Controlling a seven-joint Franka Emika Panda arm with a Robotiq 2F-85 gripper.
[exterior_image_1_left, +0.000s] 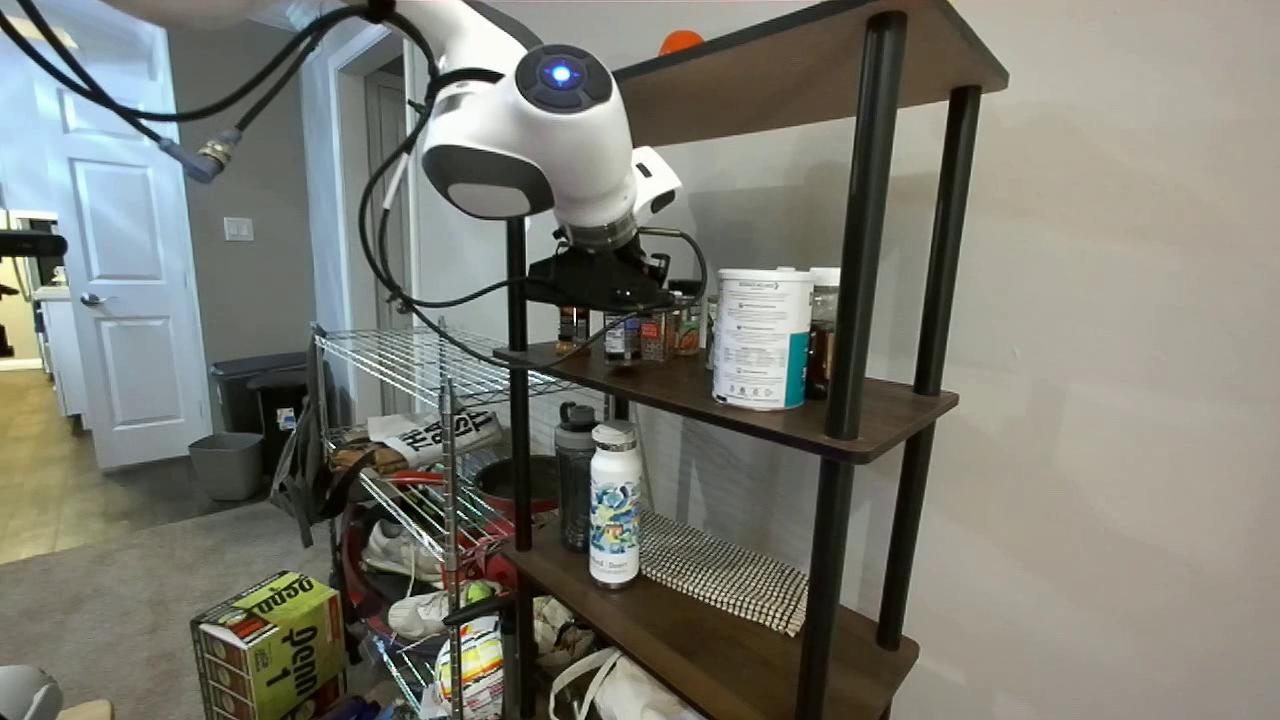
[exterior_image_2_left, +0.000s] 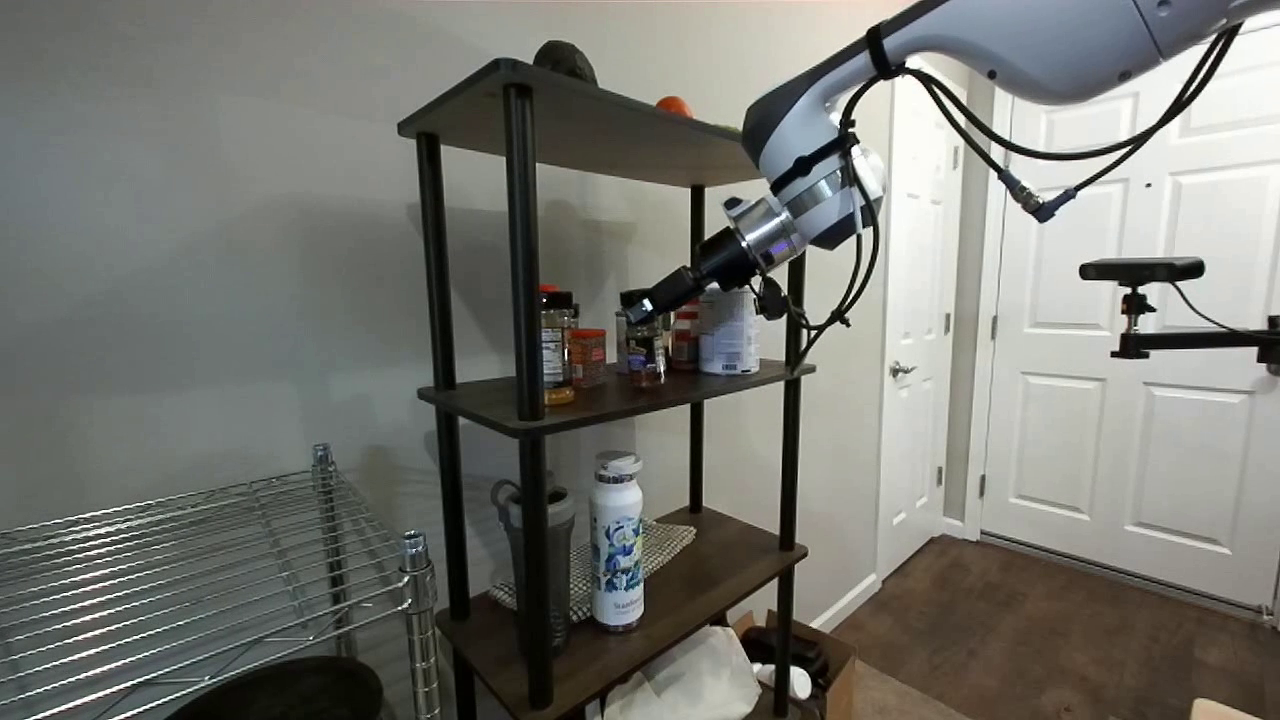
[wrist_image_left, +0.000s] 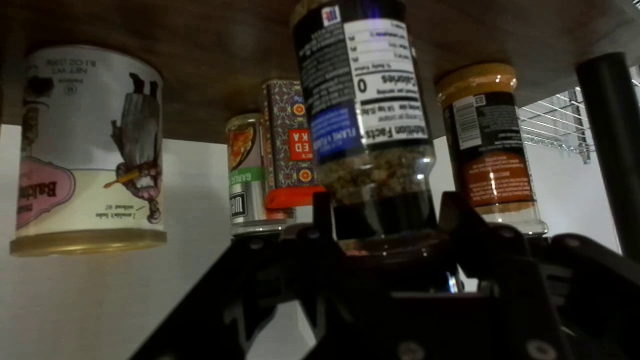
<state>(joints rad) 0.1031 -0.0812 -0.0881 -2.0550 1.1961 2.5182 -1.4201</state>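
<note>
Drawn in to about the width of a jar, the pincer has its fingers on either side of the jar's upper end and appears to have hold of it. The jar is at the middle shelf, towards the front edge; whether its base touches the board I cannot tell. Taking it high up probably spares the fingers the board and the neighbouring goods.

The wrist view shows everything upside down. There a garlic jar and a red-lidded box stand close together behind, a wide tin well apart to one side, and a dark-labelled jar on the opposite side.

In an exterior view the arm slants down from the front, likely because the top shelf blocks a reach from straight above. On the lower shelf, a white bottle and a grey bottle stand upright, presumably against leaks, with a cloth laid flat near them.
</note>
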